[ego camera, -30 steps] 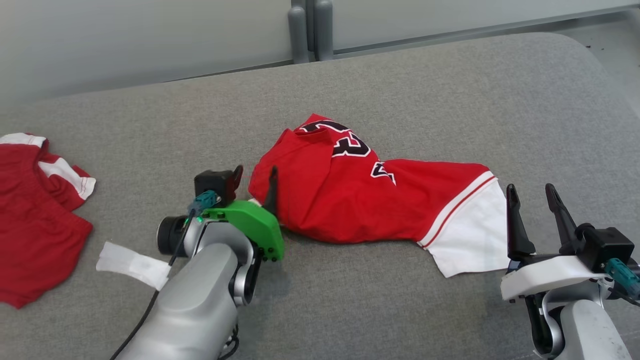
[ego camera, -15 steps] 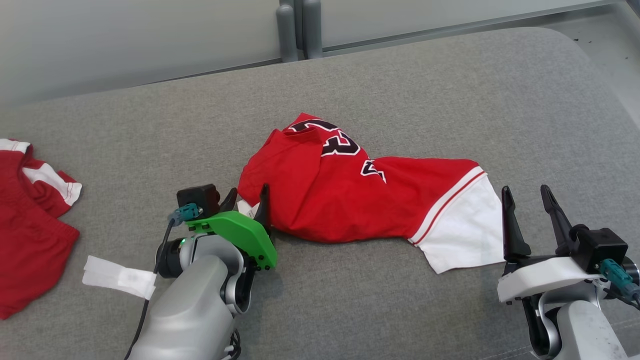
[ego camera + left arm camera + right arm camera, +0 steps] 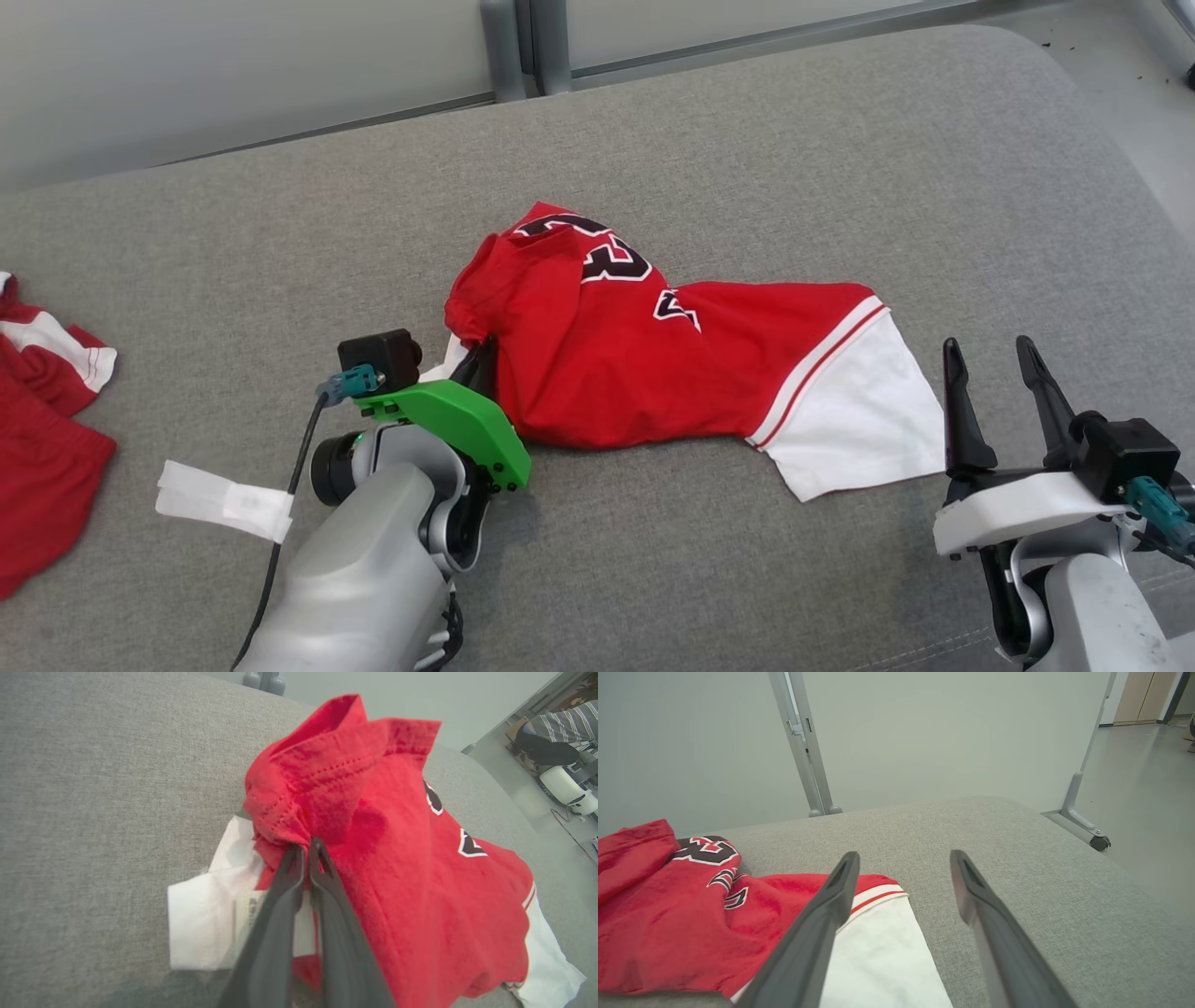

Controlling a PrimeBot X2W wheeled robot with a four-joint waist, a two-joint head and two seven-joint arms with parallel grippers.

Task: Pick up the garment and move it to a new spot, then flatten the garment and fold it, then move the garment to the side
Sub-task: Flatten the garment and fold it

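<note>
A red garment (image 3: 644,364) with white trim and black number prints lies bunched in the middle of the grey cushion (image 3: 747,149). My left gripper (image 3: 478,355) is shut on the garment's left edge, and that edge is in a bunch. In the left wrist view the closed gripper (image 3: 306,851) pinches the red garment (image 3: 397,868) above a white flap (image 3: 205,924). My right gripper (image 3: 991,359) stands open just right of the garment's white end (image 3: 859,429), apart from it. In the right wrist view the open gripper (image 3: 903,858) points past the garment (image 3: 682,914).
Another red and white garment (image 3: 37,448) lies at the cushion's left edge. A white tag strip (image 3: 224,499) hangs off my left arm. A grey wall with a metal post (image 3: 513,42) runs behind the cushion. A person in striped clothing (image 3: 560,723) is far off.
My left gripper closed on the garment's left edge. The head camera shifted, so the whole scene slid left and up. The right gripper stayed open in place.
</note>
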